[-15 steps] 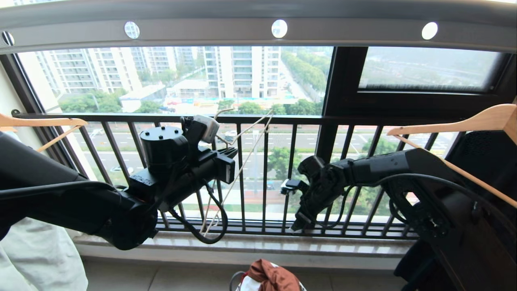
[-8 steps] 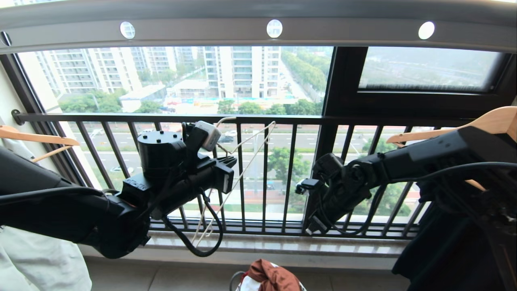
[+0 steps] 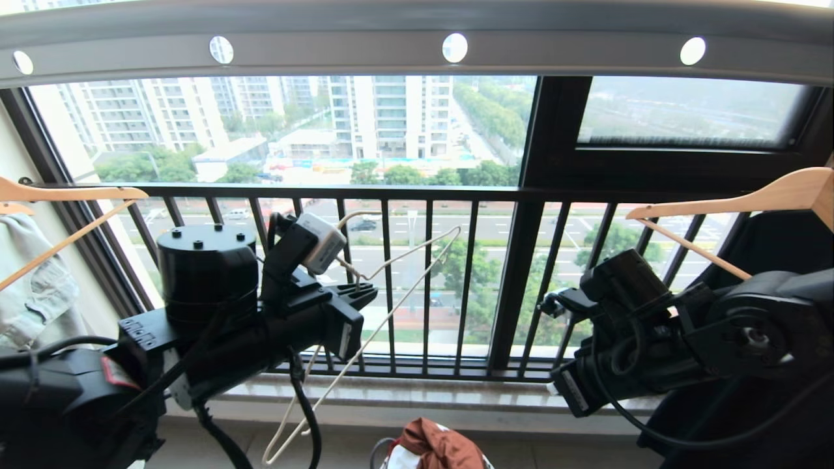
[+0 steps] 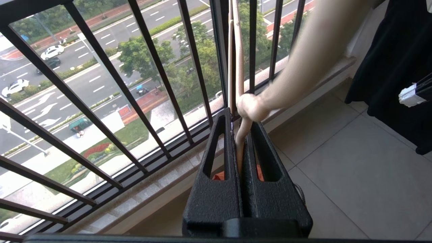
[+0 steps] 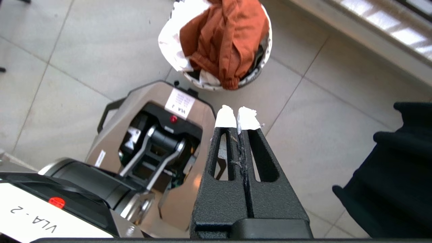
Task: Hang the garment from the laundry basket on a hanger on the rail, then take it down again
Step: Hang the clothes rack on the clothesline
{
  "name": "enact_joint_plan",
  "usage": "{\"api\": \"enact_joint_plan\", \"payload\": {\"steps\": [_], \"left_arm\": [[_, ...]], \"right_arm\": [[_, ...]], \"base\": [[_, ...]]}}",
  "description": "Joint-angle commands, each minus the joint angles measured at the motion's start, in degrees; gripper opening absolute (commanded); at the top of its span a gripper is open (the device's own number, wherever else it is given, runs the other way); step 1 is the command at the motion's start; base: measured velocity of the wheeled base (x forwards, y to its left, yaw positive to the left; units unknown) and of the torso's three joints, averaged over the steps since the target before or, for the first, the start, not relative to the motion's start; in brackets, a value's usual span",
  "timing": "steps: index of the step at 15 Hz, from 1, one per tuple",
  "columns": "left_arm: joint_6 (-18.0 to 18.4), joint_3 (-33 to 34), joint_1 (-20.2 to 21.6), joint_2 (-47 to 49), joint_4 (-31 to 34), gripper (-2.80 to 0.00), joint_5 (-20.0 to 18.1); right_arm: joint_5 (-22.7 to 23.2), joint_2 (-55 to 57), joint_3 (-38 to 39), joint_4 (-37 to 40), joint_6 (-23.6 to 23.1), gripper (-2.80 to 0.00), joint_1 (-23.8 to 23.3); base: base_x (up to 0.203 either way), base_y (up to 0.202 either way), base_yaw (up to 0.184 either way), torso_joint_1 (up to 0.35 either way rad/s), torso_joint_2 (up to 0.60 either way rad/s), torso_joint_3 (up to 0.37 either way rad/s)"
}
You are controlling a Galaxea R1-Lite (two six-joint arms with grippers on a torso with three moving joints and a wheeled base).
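Shorts (image 5: 224,40), rust-brown, lie bunched in the basket (image 5: 266,57) on the tiled floor (image 5: 337,145), near the window sill; a fold spills over the basket's rim. In the head view they show at the bottom edge, centre. Nothing grips them.

Hanger (image 3: 391,306), cream-white wire, is off the rail (image 3: 339,52) and held low in front of the balcony railing (image 3: 430,280), tilted, its hook up near the left wrist camera and one end down toward the floor. Left gripper (image 4: 241,125) holds it: fingers (image 4: 216,189) pressed together with the hanger's wire pinched between them, just below its twisted neck.

Right gripper (image 5: 238,116) hangs above the floor, pointing down, just near of the basket and apart from the shorts. Its white-tipped fingers (image 5: 225,118) are pressed together on nothing.

Rail runs overhead across the whole width, grey, with round holes. Wooden hangers (image 3: 736,202) hang far left and far right; a pale garment (image 3: 32,286) on the left one, a black garment (image 5: 391,182) at the right.
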Motion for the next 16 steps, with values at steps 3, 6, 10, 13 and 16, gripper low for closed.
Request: {"api": "enact_joint_plan", "payload": {"steps": [3,6,10,13,16], "left_arm": [[-0.3,4.2,-0.3,-17.5,8.2,-2.8,0.1],[-1.2,-0.9,-0.5,-29.6,29.2,-2.8,0.0],[-2.6,-10.3,-0.9,-33.3,42.0,-2.8,-0.1],[-2.7,-13.4,-3.8,-32.2,45.6,-2.8,-0.2],[-2.7,-17.0,-5.3,-28.2,45.8,-2.8,-0.2]], "right_arm": [[-10.9,-9.6,0.8,-5.9,4.5,-2.8,13.4],[-14.9,-17.4,-0.1,-7.6,2.7,-2.8,16.5],[-15.4,-26.3,-0.8,-8.0,-1.0,-2.8,15.9],[-15.5,-29.8,0.4,-8.0,-4.9,-2.8,15.9],[-15.3,-32.9,1.3,-8.2,-8.1,-2.8,16.0]], "base": [[0.0,0.0,0.0,0.0,0.0,0.0],[0.0,0.0,0.0,0.0,0.0,0.0],[0.0,0.0,0.0,0.0,0.0,0.0],[0.0,0.0,0.0,0.0,0.0,0.0],[0.0,0.0,0.0,0.0,0.0,0.0]]}}
